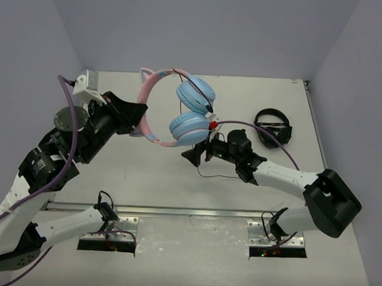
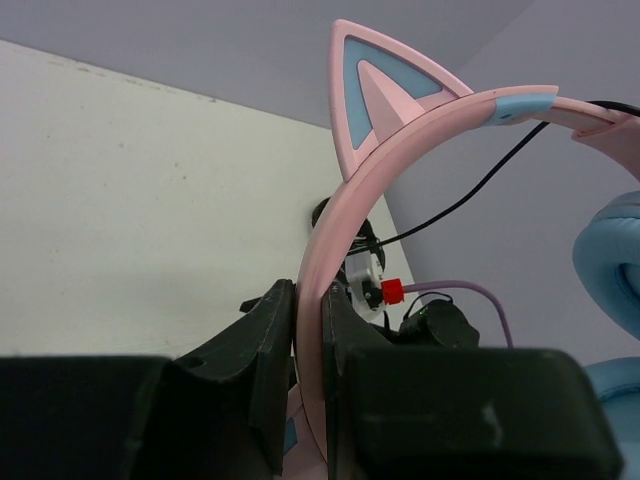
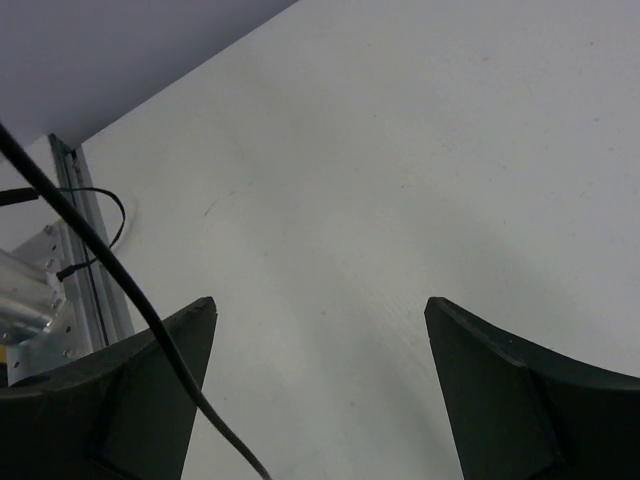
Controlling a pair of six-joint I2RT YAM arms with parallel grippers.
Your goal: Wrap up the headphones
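Squeezing the headphones [image 1: 191,127] by the pink band [image 2: 400,140] in the left hand [image 2: 308,310]. Holding the right hand [image 3: 320,310] wide apart beside the cable [image 3: 100,250].

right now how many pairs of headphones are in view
2. The pink-and-blue cat-ear headphones hang in the left claw, gripped by the headband, above the table. The small black headphones lie on the table at the right. None look hidden.

No readable text, labels or numbers anywhere.
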